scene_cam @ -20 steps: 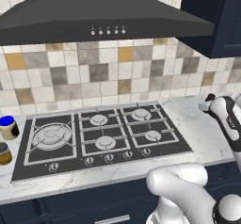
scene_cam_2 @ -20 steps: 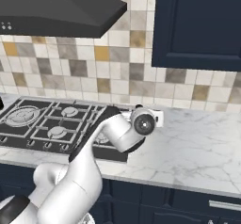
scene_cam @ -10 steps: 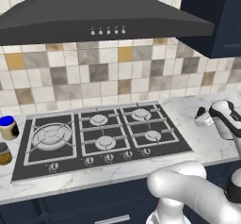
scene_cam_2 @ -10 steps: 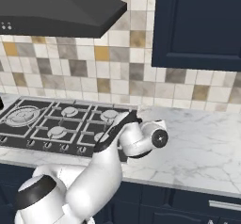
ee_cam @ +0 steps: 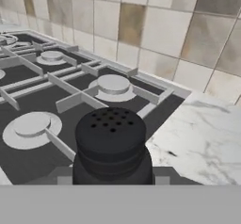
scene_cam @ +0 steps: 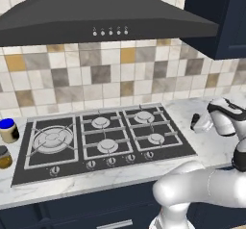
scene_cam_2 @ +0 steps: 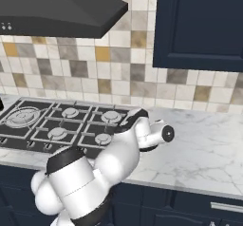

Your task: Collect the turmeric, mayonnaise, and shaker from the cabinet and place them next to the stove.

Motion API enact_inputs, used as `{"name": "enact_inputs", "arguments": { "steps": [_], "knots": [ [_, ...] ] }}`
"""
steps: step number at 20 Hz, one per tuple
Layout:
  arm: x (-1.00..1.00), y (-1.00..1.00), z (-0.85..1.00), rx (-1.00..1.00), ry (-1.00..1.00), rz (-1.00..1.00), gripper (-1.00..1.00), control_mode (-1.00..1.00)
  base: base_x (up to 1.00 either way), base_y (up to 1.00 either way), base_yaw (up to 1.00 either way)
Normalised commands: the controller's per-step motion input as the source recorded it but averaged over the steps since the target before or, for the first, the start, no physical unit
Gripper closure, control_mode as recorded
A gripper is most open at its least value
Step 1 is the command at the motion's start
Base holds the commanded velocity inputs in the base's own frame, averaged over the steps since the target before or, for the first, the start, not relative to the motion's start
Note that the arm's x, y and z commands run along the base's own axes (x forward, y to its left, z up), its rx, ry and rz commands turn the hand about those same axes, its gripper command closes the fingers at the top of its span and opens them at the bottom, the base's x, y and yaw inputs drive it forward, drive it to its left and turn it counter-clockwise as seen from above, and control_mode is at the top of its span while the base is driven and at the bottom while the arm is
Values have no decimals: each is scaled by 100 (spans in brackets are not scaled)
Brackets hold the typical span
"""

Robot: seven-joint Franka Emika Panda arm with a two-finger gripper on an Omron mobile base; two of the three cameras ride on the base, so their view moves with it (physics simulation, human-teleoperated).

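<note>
Marble counter (scene_cam: 218, 148) bearing stove (scene_cam: 103, 139), mayonnaise (scene_cam: 8, 130), turmeric (scene_cam: 5, 157)

The shaker (ee_cam: 112, 145) is matt black, plastic-looking, with a top dotted by small holes. The stove (scene_cam: 103, 139) is a smooth black sheet with dull grey metal burners and thin grey wire grates. The desk (scene_cam_2: 204, 149) is polished white marble with faint grey veins. The wall tiles (scene_cam: 96, 76) are smooth, in beige, grey and ochre. The cabinet (scene_cam_2: 201, 23) is flat, matt navy. The hood (scene_cam: 96, 19) is matt dark grey.
</note>
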Motion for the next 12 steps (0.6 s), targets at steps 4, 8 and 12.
{"name": "enact_inputs", "arguments": {
  "steps": [4,8,12],
  "knots": [
    [33,-5,-43,2,2,22,100,-100,0,0,0],
    [15,-7,-41,7,0,20,100,-100,0,0,0],
    [10,-3,-42,5,0,19,100,-100,0,0,0]
  ]
}}
